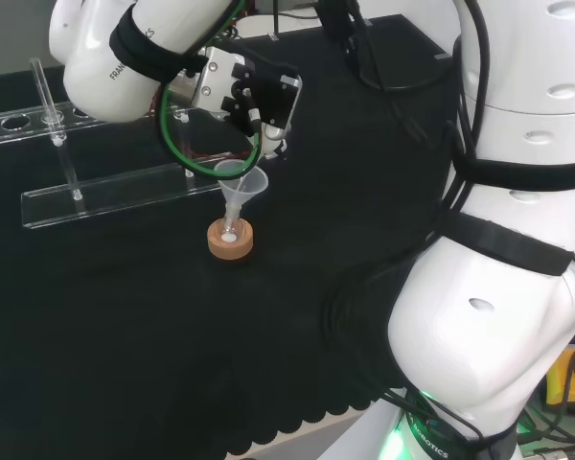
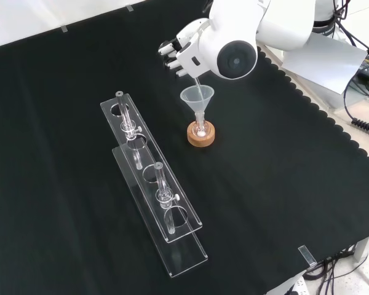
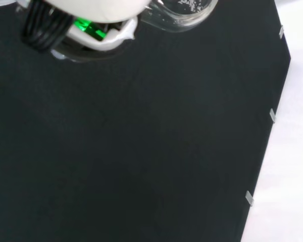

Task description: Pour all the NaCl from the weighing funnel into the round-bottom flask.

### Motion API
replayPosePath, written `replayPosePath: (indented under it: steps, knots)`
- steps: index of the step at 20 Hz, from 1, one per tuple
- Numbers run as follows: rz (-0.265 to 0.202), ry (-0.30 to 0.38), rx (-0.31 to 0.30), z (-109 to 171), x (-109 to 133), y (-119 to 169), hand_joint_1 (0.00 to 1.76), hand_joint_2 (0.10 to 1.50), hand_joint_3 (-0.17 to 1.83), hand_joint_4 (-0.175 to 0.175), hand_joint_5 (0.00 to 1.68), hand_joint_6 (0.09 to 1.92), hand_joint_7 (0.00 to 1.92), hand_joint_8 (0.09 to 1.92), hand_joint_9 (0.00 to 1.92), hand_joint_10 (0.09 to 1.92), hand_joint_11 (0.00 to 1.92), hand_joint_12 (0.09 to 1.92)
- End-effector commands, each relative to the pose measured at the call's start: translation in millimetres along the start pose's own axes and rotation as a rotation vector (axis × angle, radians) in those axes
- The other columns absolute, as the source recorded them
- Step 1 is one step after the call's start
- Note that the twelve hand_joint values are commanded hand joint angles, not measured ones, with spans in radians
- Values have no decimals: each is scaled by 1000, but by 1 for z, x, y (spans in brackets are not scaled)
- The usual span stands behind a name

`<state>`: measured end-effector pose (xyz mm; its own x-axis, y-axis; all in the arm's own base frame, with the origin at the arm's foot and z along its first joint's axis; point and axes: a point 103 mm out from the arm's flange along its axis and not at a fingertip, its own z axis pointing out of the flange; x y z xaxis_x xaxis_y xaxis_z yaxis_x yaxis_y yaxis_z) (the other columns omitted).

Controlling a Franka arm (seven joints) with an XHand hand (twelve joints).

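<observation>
We're mid-pour by the look of it, so we'd keep the weighing funnel [image 3: 184,11] tipped steady over the clear funnel [image 2: 197,97] in the flask [image 2: 200,130] on its cork ring [image 2: 201,135], near the rack [image 2: 152,184], and hold until the last grains slide off. The hand [image 2: 183,50] sits just above that funnel; its fingers look curled around the weighing funnel. Our wrist view catches white grains clinging inside the weighing funnel, while the front view shows white stuff down in the flask.

in the front view a funnel [image 2: 197,98] is sitting over a cork ring [image 2: 201,135], with one rack standing to its left on the tabletop [image 2: 283,184].
</observation>
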<state>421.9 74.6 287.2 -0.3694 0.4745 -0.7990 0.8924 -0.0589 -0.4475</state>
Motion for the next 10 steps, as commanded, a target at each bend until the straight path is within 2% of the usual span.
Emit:
replayPosePath:
  steps: [1, 10]
  knots:
    - [1, -21, -13, 2, 1, -2, 1071, 653, 864, 175, 1080, 1105, 729, 637, 1032, 377, 709, 1209]
    - [10, -55, -2, -7, 5, -4, 1071, 653, 864, 175, 1080, 1106, 727, 639, 1030, 379, 709, 1214]
